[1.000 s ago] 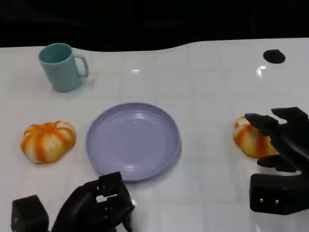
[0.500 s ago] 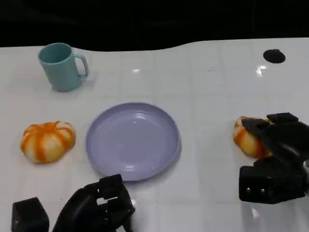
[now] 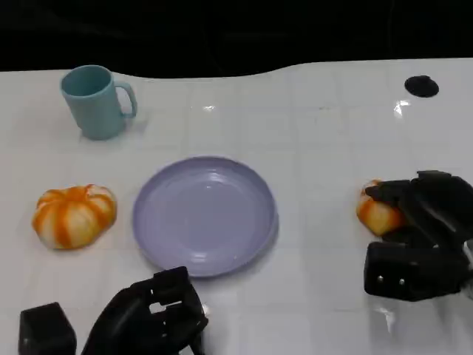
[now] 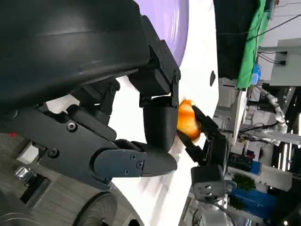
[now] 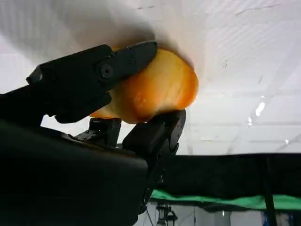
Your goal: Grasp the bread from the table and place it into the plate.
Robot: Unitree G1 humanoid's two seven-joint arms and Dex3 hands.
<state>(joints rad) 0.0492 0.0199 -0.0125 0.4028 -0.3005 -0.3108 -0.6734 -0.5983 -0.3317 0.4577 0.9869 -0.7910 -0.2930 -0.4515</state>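
An orange-and-white bread [image 3: 377, 214] lies at the table's right side, and my right hand [image 3: 421, 222] grips it, covering its right half. In the right wrist view the bread [image 5: 157, 89] sits clamped between my black fingers [image 5: 94, 70] above and below it. A second, striped bread [image 3: 74, 214] lies at the left. The lilac plate [image 3: 205, 214] stands between them, with nothing on it. My left hand [image 3: 148, 318] rests near the front edge before the plate, fingers curled in on nothing. The left wrist view shows the right-side bread [image 4: 186, 120] far off, in my right hand [image 4: 207, 141].
A teal mug [image 3: 94, 101] stands at the back left. A small black round hole [image 3: 421, 86] marks the table's back right. Bare white table [image 3: 318, 148] stretches between the plate and the right-side bread.
My right hand has moved down and closed its fingers over the right-side bread, hiding more of it. The left hand, plate, mug and striped bread have not moved.
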